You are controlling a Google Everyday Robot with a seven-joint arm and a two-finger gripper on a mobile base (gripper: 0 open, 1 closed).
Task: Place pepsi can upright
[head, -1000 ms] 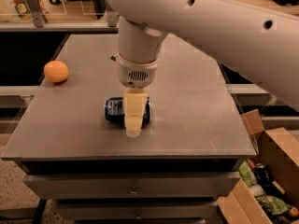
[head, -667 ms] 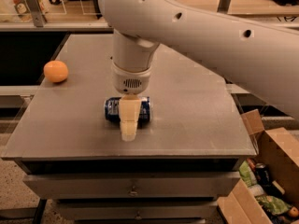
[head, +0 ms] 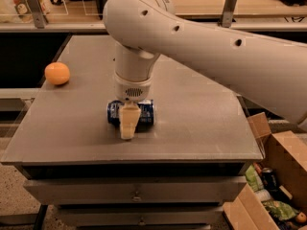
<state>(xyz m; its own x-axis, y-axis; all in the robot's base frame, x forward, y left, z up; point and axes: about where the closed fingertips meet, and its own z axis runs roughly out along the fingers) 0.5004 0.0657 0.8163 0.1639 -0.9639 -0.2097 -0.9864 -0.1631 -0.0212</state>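
Camera view, from where I stand in front of the grey table [head: 201, 123]: the big white arm [head: 201, 47] reaches in from the right and bends straight down over the middle of the top. At its end the pincer [head: 128, 121] is down at the pepsi can [head: 145, 112], its cream-coloured near side standing right in front of the can's middle and reaching to the table surface. The far side is hidden behind the can and the wrist, so I cannot tell whether the pincer is apart or clamped on the can. The near side looks to be touching the can's front, though I cannot be sure of it.

The pepsi can lies on its side near the centre of the table, a little toward the front edge, its length running left to right. It is dark blue with small white print, and both ends stick out past the pincer.

An orange [head: 57, 73] sits well apart from it, close to the left edge of the table.

On the floor to the right of the table, an open cardboard box [head: 288, 152] holds a jumble of things: a dark can [head: 268, 178] standing among greenish packets [head: 276, 209]; the rest is too cluttered to name. Under the tabletop are shut drawers [head: 144, 191] with small handles.
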